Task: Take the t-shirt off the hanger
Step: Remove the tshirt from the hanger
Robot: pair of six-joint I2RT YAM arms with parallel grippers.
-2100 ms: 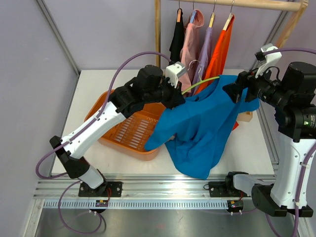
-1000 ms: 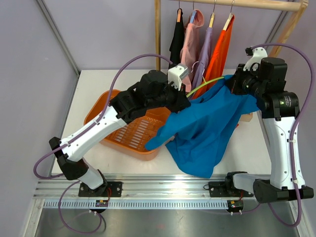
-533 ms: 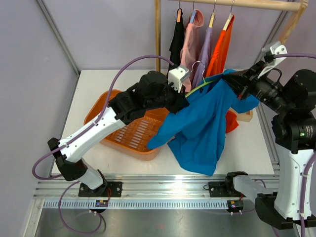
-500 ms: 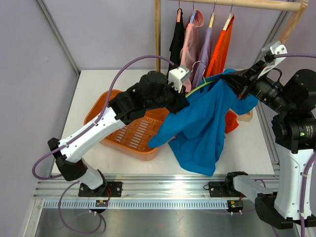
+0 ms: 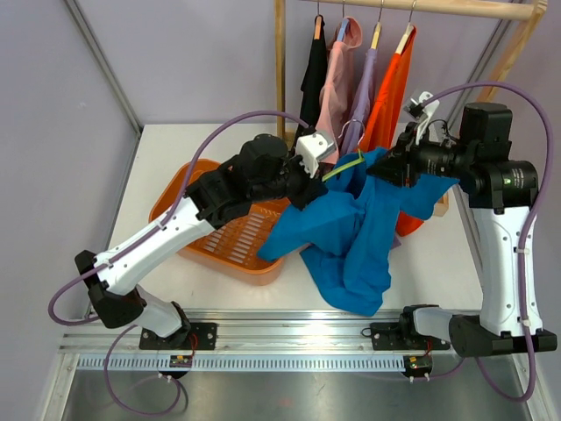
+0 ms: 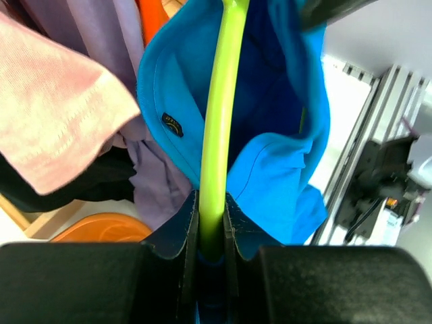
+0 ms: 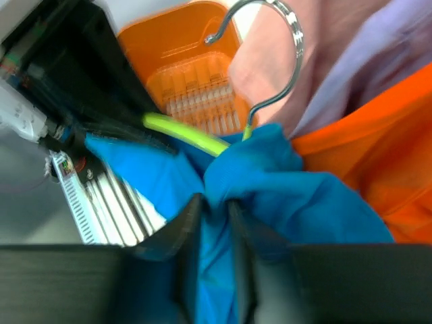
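- Top external view: mid-strip, peeling the blue t-shirt (image 5: 351,237) off the green hanger (image 6: 219,101), not done yet.
- Clamping the hanger bar with the left gripper (image 6: 210,209), squeezed right onto it, just past the orange basket (image 5: 171,197).
- Pinching a bunch of shirt fabric near the collar in the right gripper (image 7: 212,202), going by the right wrist view; blurry, so not 100% sure how tight.
- Draped off the hanger between both grippers, sagging toward the table (image 5: 175,145), right of the basket.
- Next, probably: hold the hanger steady and drag the collar off the bar's free end; watch the metal hook (image 7: 299,50) near the clothes on the rack (image 5: 337,70).
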